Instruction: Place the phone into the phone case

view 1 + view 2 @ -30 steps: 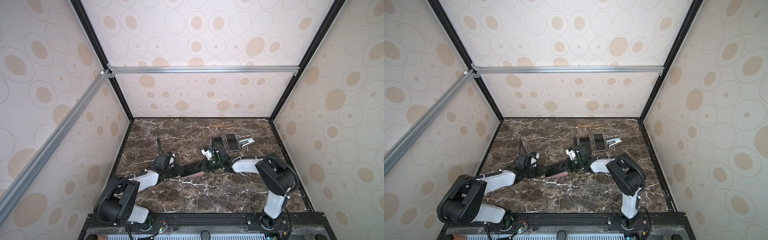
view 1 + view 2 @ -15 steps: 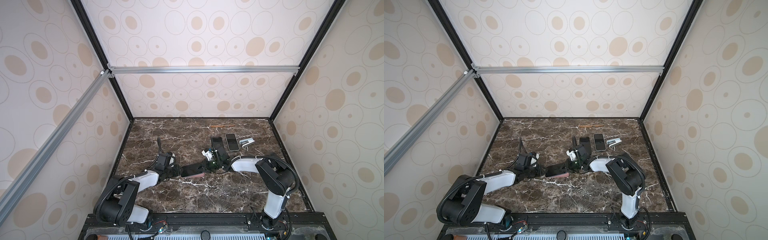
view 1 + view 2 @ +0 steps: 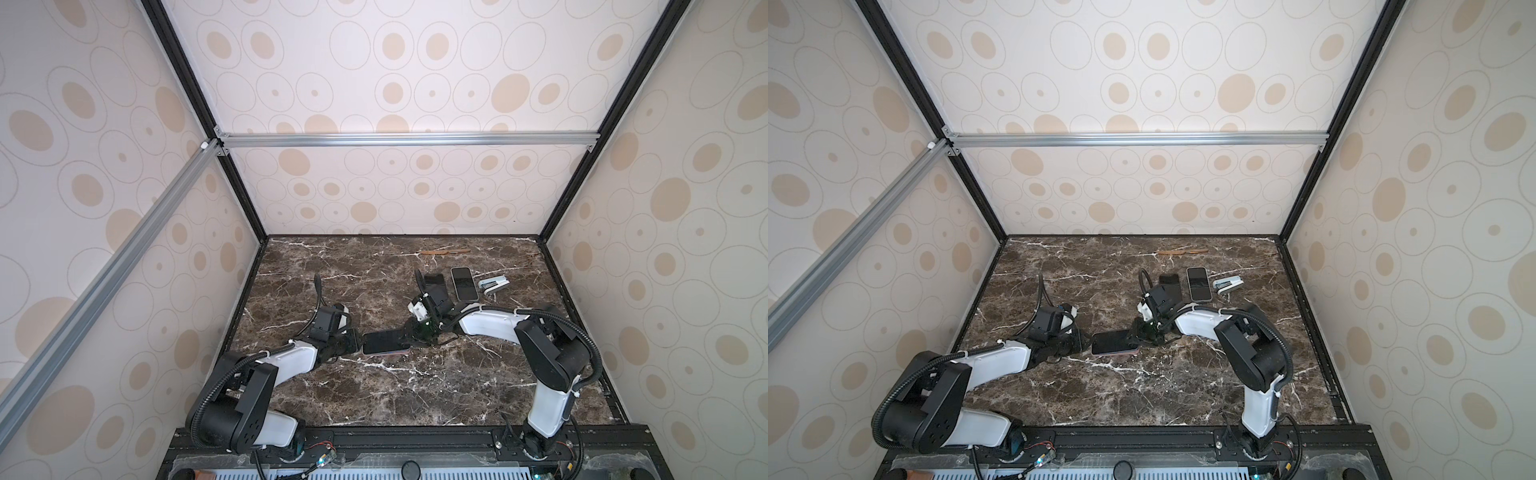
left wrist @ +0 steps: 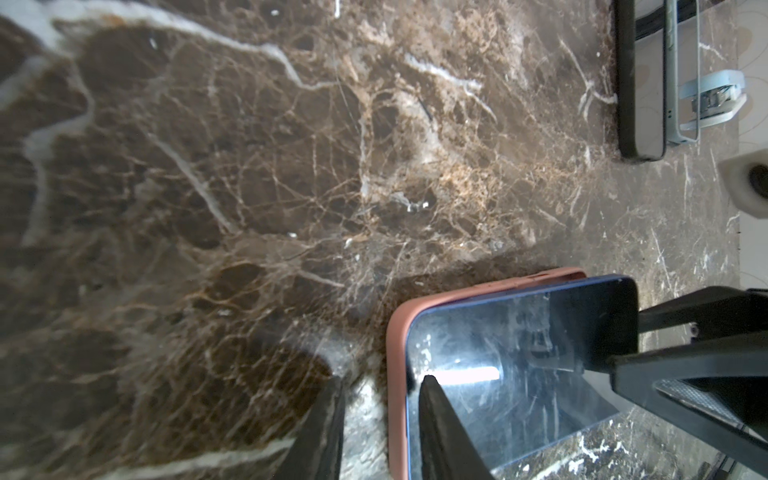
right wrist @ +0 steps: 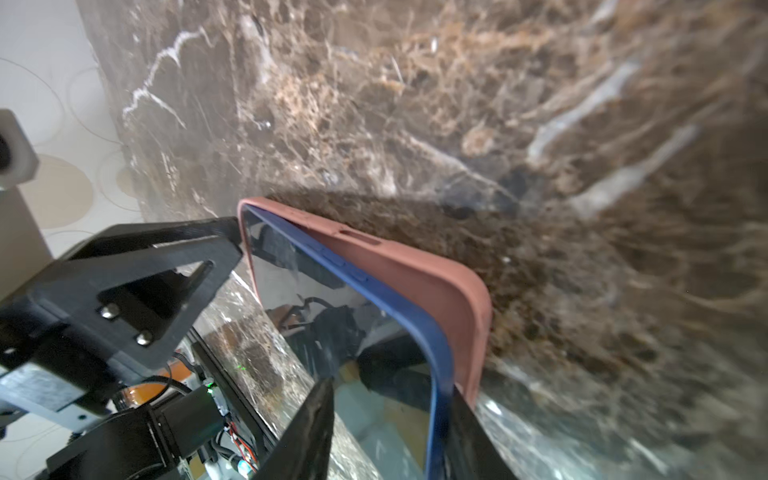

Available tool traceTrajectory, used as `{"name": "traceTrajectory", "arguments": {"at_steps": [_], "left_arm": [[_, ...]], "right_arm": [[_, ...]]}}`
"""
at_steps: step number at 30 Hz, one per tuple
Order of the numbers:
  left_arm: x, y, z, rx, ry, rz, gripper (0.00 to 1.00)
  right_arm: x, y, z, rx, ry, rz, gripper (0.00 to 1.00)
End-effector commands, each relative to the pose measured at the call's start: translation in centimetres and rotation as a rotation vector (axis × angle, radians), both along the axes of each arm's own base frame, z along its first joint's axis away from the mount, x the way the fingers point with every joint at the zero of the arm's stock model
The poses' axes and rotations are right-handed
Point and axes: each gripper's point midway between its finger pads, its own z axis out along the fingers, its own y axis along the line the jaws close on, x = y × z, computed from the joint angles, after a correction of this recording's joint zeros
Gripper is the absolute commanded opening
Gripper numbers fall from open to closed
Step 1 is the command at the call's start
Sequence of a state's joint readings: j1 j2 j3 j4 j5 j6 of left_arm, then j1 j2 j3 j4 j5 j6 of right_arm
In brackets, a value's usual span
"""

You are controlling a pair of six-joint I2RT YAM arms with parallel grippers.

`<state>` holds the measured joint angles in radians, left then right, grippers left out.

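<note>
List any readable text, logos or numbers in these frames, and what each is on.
None can be read.
phone: dark screen with reflections only, no text.
case: plain pink, no logo showing.
second phone: too small to read any marking.
stapler: no label visible.

We're seeing bright, even light off the pale walls (image 3: 395, 83) in both top views, and the wide lens stretches the corners. The marble table (image 3: 415, 395) sits dimmer. On the left wrist we catch white glare on the phone (image 4: 519, 365) screen, marble nearby soft. Right wrist: heavy blur, dark shadow beside the phone case (image 5: 415, 270).
</note>
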<state>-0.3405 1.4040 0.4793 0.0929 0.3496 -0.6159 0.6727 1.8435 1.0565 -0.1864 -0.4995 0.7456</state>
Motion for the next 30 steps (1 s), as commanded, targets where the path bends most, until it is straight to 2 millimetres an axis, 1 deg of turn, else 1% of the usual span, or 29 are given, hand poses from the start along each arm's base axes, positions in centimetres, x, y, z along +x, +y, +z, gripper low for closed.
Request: {"name": "traceTrajectory", "arguments": {"at_steps": [1, 5, 9, 14, 18, 21, 25, 30], "left_arm": [[-0.7, 0.3, -0.2, 0.032, 0.024, -0.018, 0.31], [-0.5, 0.0, 0.2, 0.022, 0.014, -0.035, 0.31], [-0.4, -0.3, 0.1, 0.025, 0.024, -0.052, 0.31], [-0.1, -0.7, 0.2, 0.011, 0.020, -0.063, 0.31], [-0.1, -1.0, -0.3, 0.023, 0.052, -0.084, 0.29], [-0.2, -1.1, -0.4, 0.022, 0.058, -0.093, 0.27], [-0.2, -1.5, -0.1, 0.007, 0.054, -0.100, 0.23], [-0.8, -1.8, -0.7, 0.001, 0.080, -0.102, 0.20]], "right_arm": [[0.2, -0.3, 1.7, -0.019, -0.032, 0.004, 0.43], [0.3, -0.7, 2.2, -0.033, -0.048, 0.001, 0.45], [0.2, -1.0, 2.4, -0.049, -0.058, 0.002, 0.45], [-0.2, -2.0, 1.9, -0.093, -0.047, 0.005, 0.45], [-0.9, -2.5, 1.1, -0.115, -0.026, 0.019, 0.40], [-1.4, -2.4, 0.3, -0.104, -0.004, 0.025, 0.36], [-1.4, -1.5, 0.0, -0.061, 0.014, 0.022, 0.27], [-1.6, -0.5, -0.1, -0.049, 0.024, 0.055, 0.22]]}}
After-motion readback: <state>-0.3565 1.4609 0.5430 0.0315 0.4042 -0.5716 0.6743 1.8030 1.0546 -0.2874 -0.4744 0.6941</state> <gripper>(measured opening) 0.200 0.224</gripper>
